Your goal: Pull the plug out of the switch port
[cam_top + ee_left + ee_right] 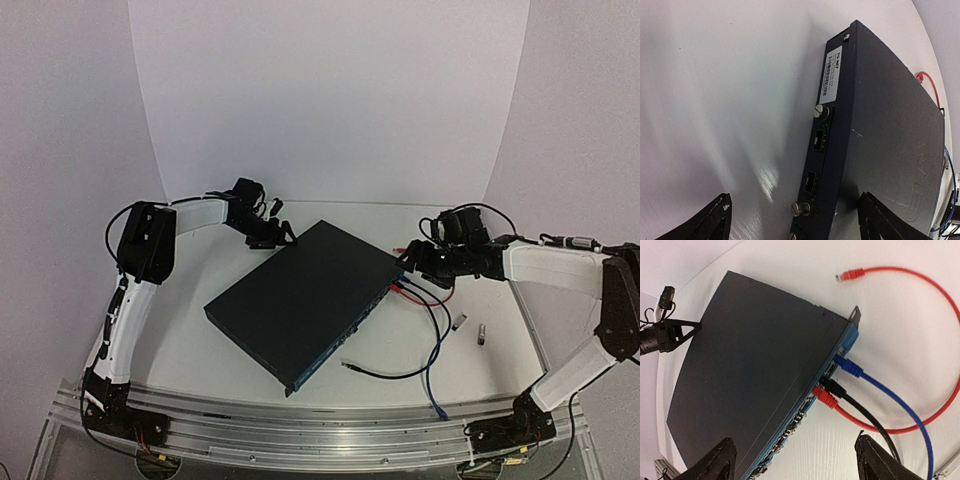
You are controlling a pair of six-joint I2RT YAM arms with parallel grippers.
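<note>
The switch is a flat dark box lying at an angle on the white table. Three plugs sit in sockets at the far end of its blue front face: blue, black and red. My right gripper is open and hovers above this end, one finger over the lid and the other over the cables, touching nothing. In the top view it is at the switch's far right corner. My left gripper is open, straddling the switch's rear face, at its far left corner.
The red cable loops across the table to a loose red plug. The black cable's free end and the blue cable's free end lie near the front. Two small silver parts lie to the right. An aluminium rail runs along the near edge.
</note>
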